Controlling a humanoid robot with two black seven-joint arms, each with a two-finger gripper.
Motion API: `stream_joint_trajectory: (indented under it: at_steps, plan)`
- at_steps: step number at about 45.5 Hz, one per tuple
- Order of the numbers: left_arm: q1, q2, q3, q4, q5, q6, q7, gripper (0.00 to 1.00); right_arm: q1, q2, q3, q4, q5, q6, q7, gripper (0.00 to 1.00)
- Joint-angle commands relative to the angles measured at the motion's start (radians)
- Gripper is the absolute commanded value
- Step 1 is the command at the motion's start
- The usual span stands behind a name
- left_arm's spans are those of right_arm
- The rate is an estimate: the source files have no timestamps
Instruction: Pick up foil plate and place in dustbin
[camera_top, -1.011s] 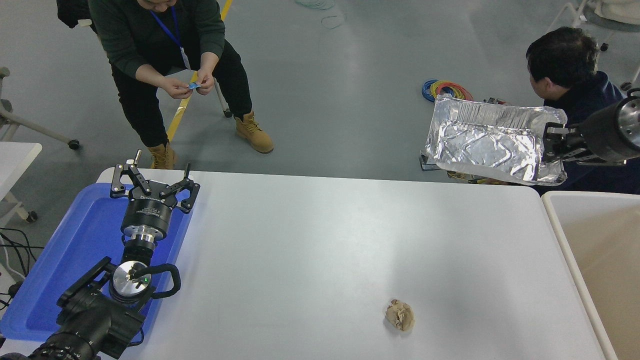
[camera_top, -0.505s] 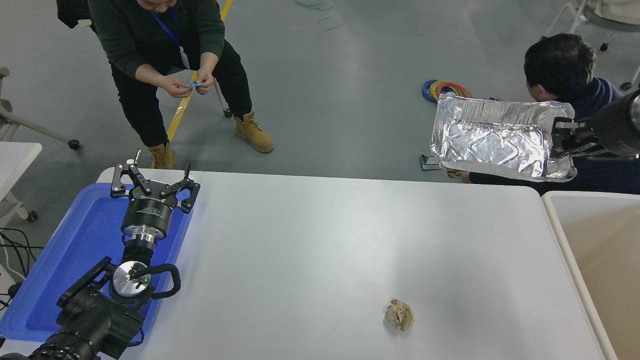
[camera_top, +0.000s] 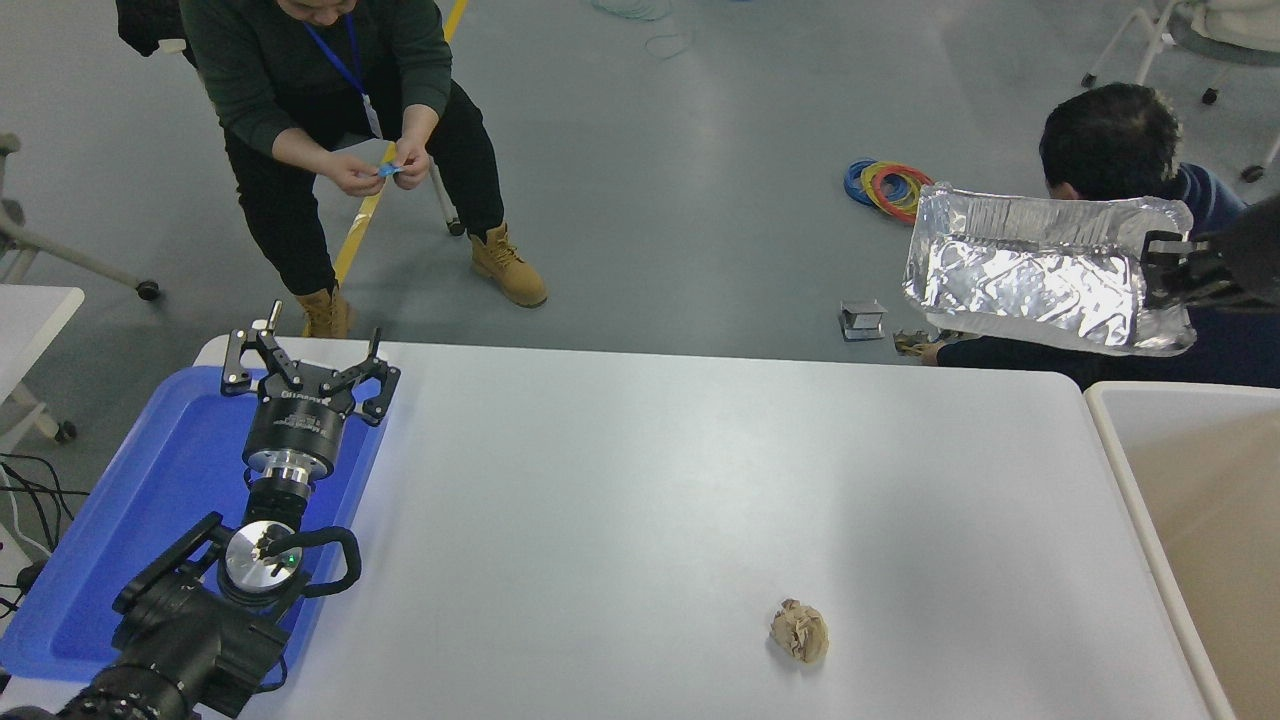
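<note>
The foil plate (camera_top: 1040, 275) is shiny crinkled silver and hangs in the air past the table's far right corner, tilted with its inside toward me. My right gripper (camera_top: 1160, 275) comes in from the right edge and is shut on the plate's right rim. The dustbin (camera_top: 1110, 440), with an off-white rim and beige inside, stands at the table's right edge, below and to the right of the plate. My left gripper (camera_top: 305, 360) is parked open over the blue tray at the lower left.
A blue tray (camera_top: 120, 520) lies at the table's left edge. A crumpled brown paper ball (camera_top: 800, 630) lies on the white table (camera_top: 650, 480) at front right. One person sits beyond the far left; another crouches behind the foil plate. Coloured cable coils lie on the floor.
My right gripper has carried the foil plate to the right and slightly up, and the arm has drawn back toward the right edge. The left arm has not moved.
</note>
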Motion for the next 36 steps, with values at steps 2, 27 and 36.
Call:
stream_joint_trajectory:
  at_steps: [2, 27, 36]
  plan:
    - [0.000, -0.001, 0.000, 0.000, 0.000, 0.000, 0.001, 1.00, -0.201, -0.073, 0.001, -0.240, -0.013, 0.013, 0.001, 0.00]
    - [0.000, -0.001, 0.000, 0.000, 0.000, 0.000, -0.001, 1.00, -0.615, -0.079, 0.084, -0.714, 0.002, -0.061, -0.014, 0.00]
    - [0.000, -0.001, 0.000, 0.000, 0.000, 0.000, -0.001, 1.00, -0.760, -0.082, 0.116, -0.800, 0.002, -0.155, -0.047, 0.00]
